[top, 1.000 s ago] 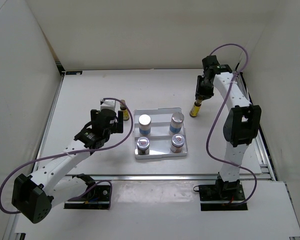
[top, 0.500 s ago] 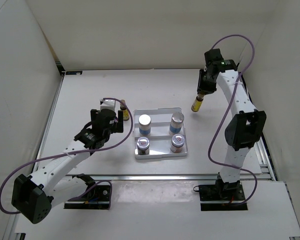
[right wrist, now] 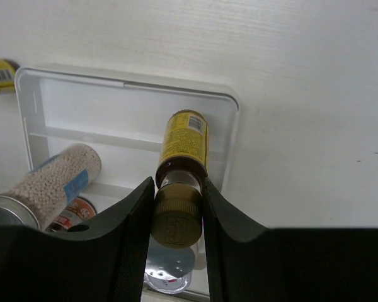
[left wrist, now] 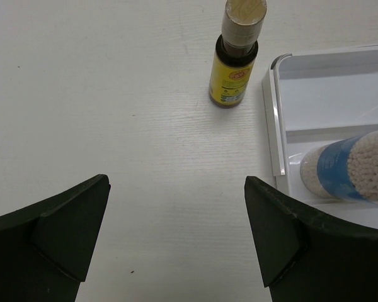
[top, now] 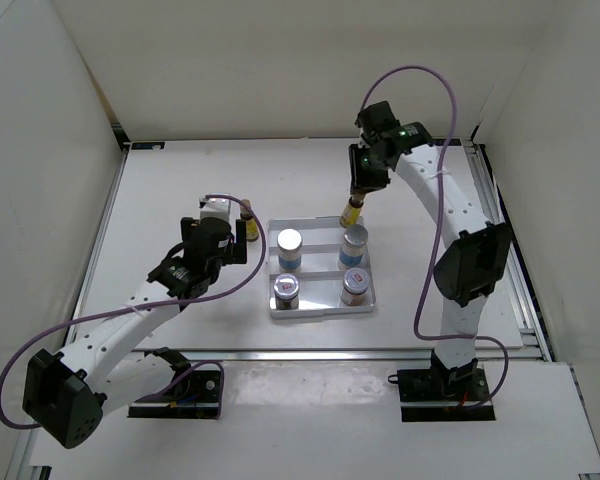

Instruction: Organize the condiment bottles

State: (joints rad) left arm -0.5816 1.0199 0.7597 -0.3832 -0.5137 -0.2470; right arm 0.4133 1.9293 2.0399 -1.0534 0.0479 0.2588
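Condiment bottles (top: 290, 250): four seated in tray (top: 320, 312), fifth held above it.
Left gripper (left wrist: 176, 220) gapes empty toward a slim yellow bottle (left wrist: 234, 66) standing just outside the tray's left rim. Right gripper (right wrist: 178, 201) pinches the tan cap of the twin bottle (right wrist: 184, 141) over the empty far row. Likely next: lower, release.

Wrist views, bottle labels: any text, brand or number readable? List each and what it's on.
No text is legible in any view.
Left wrist view, standing yellow bottle: red logo and fine print, too small to read.
Right wrist view, held yellow bottle in the right hand: dark fine print, blurred.
Blue-labelled cylinder: no print shows on the blue band.
Dark jar: reddish label, blurred.
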